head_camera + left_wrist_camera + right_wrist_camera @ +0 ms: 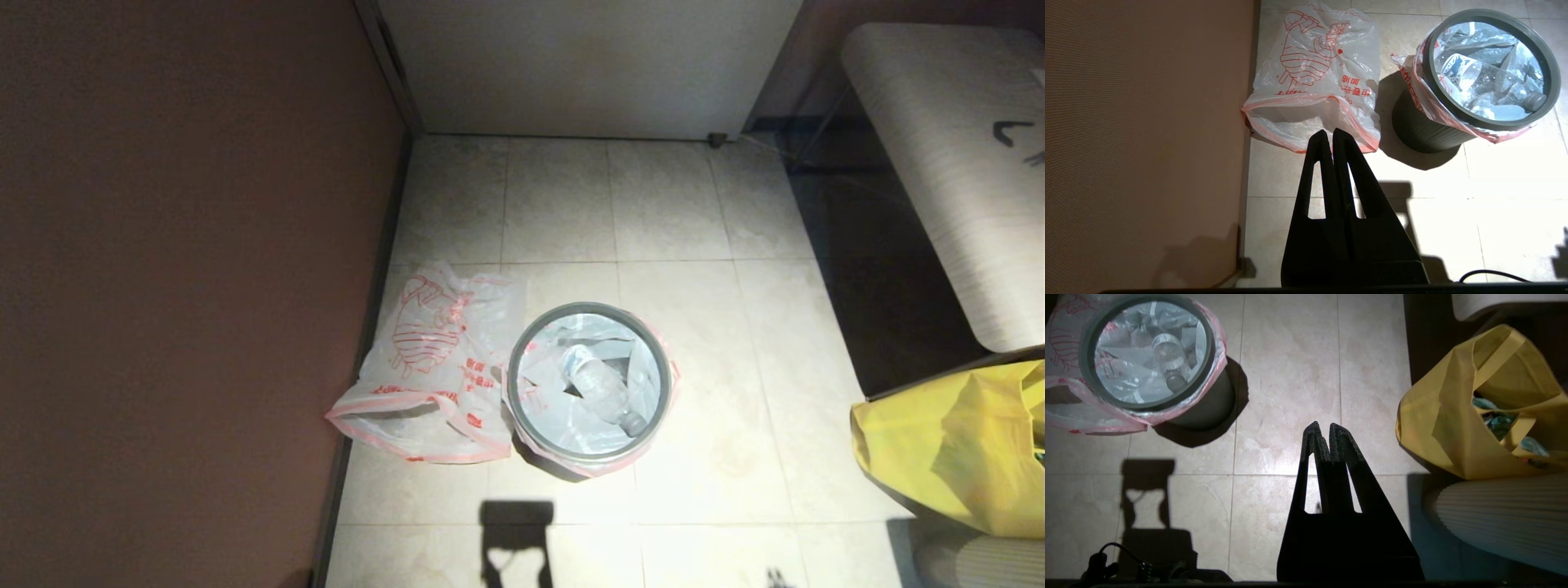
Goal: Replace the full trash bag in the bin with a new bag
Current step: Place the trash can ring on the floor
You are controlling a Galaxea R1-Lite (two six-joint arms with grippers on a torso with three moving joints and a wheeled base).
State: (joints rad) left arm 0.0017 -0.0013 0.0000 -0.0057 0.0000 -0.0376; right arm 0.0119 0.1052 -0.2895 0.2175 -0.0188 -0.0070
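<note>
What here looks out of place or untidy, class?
The new bag lies crumpled on the floor against the wall, beside the bin. The full trash bag holds a bottle. Nothing is spilled.

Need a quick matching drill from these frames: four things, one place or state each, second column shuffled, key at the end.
Things:
1. new bag
2. plastic bottle
3. yellow bag
4. left gripper

Place or state:
A. jaws shut, holding nothing
B. flat on the floor between the wall and the bin
C. on the robot's right, open-topped
D. lying in the full trash bag inside the bin

Pairs: 1-B, 2-D, 3-C, 4-A
</note>
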